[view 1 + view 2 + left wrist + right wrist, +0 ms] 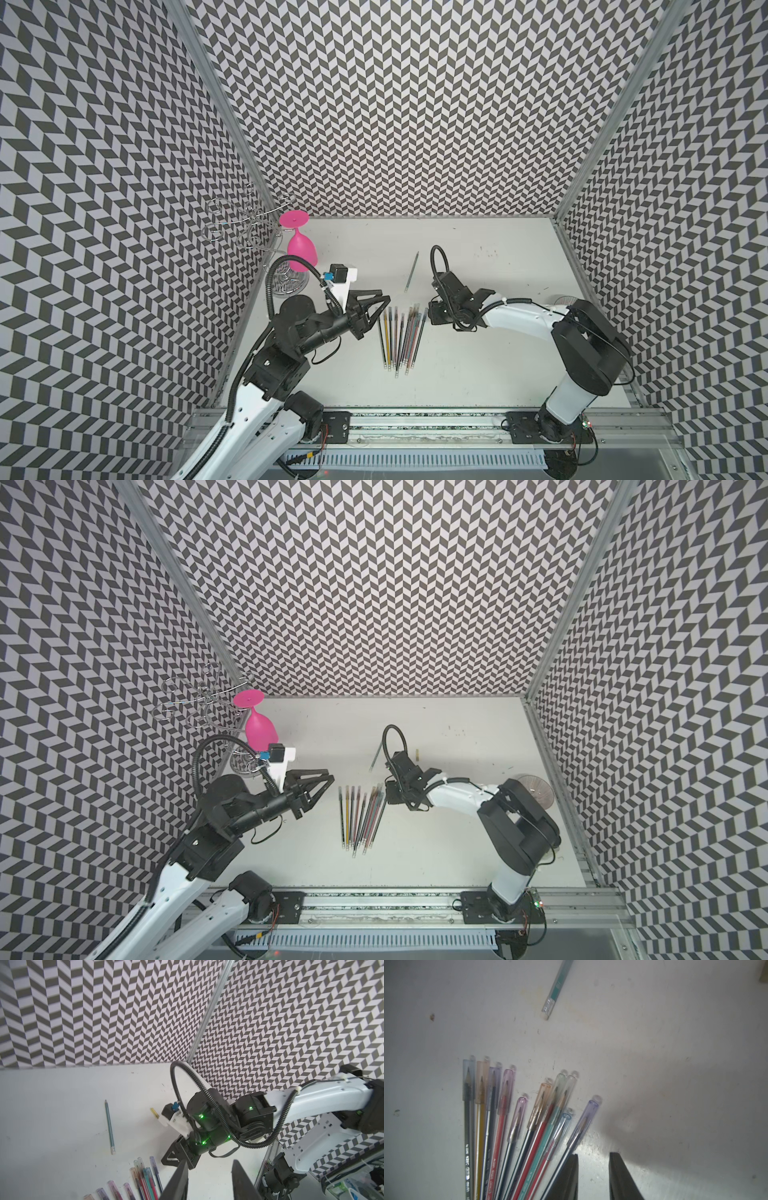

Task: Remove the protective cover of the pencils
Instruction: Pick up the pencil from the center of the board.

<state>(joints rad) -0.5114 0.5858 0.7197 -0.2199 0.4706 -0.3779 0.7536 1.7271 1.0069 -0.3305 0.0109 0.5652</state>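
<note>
Right wrist view: pencils (529,1126) fanned flat on scuffed white worktop (664,1032), thin, tips under clear tinted caps (508,1088), just beside right hand (593,1155), parted, empty. Bare room ahead. Left hand (386,300) across fan, also parted, empty. Beyond both: uncapped teal pencil (412,272). Behind left hand: upturned pink goblet (302,249).

Ten capped pencils (500,1126), one bare pencil (412,272), one loose cap (154,1113).
</note>
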